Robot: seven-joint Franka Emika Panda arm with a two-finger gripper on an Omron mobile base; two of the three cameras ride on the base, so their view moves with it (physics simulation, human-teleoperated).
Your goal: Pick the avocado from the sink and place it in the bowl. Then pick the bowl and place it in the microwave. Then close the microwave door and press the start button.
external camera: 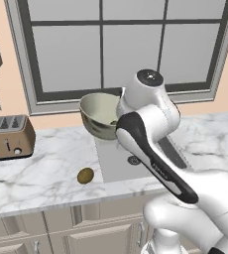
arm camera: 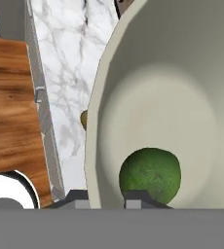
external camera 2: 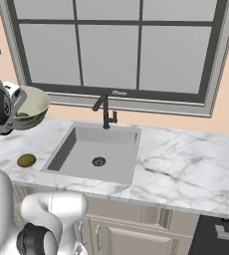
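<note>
arm hides tool (arm camera: 106, 197) gripping bowl (external camera: 97, 115) rim; avocado (arm camera: 150, 175) half-hidden inside.

Avocado (arm camera: 150, 175) lies inside the tilted bowl (arm camera: 182, 73).

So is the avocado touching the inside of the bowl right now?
Touching. The hand view shows the avocado resting against the bowl's inner wall, with no gap.

Arm (external camera: 185, 193): glossy white rounded casing, thick tubular links; black curved band along one link at centre of the left base view, faint grey lettering on it; round dark grey joint cap (external camera: 149, 77) at top; second dark ringed joint cap (external camera 2: 29, 241) at lower left of the right base view.
</note>
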